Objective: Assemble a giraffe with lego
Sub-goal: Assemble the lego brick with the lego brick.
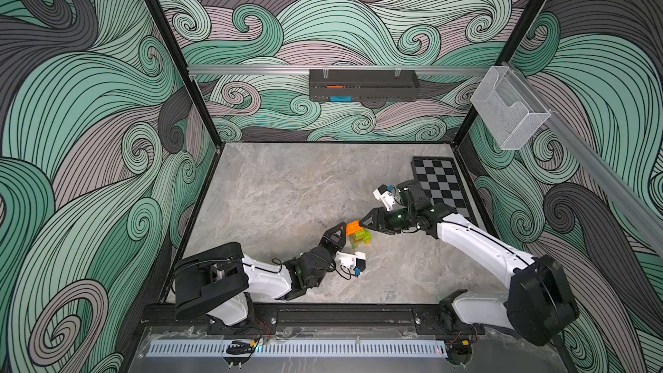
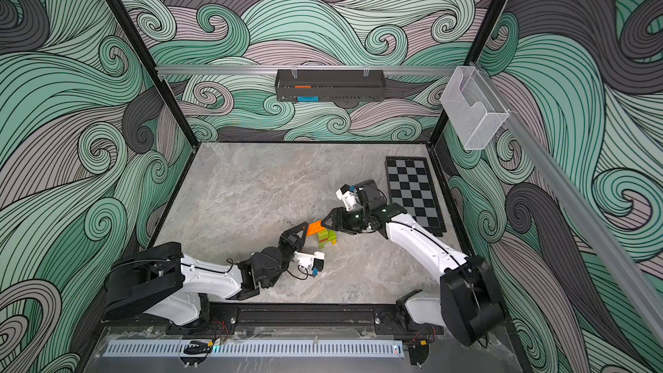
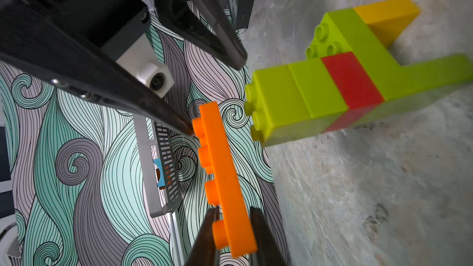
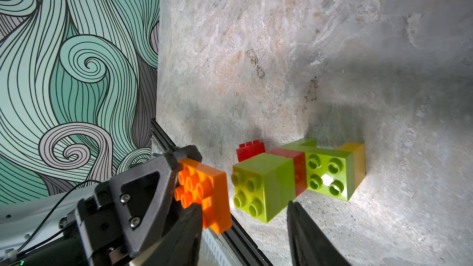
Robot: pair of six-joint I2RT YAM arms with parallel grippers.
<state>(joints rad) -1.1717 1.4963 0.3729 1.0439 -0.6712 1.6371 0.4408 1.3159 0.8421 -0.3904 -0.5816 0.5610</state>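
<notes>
Beyond a slotted grey strip (image 1: 305,349) at the near edge, a grey marbled tabletop (image 1: 280,188) is spread; the left gripper (image 3: 231,234) is clamped on one end of the long orange brick (image 3: 222,165), which is held flat, studs up, just above the neck top of the giraffe (image 1: 360,239), a gap showing between them; the figure stands upright mid-table; a loose red brick (image 4: 251,150) is seen just beside it; the right gripper (image 1: 362,224) is spread apart, one fingertip touching the orange brick's free end; farther back, a chequered board (image 1: 445,188) is laid along the right edge; a black tray (image 1: 362,87) and a clear basket (image 1: 509,109) are hung on rails against swirl-patterned walls.
</notes>
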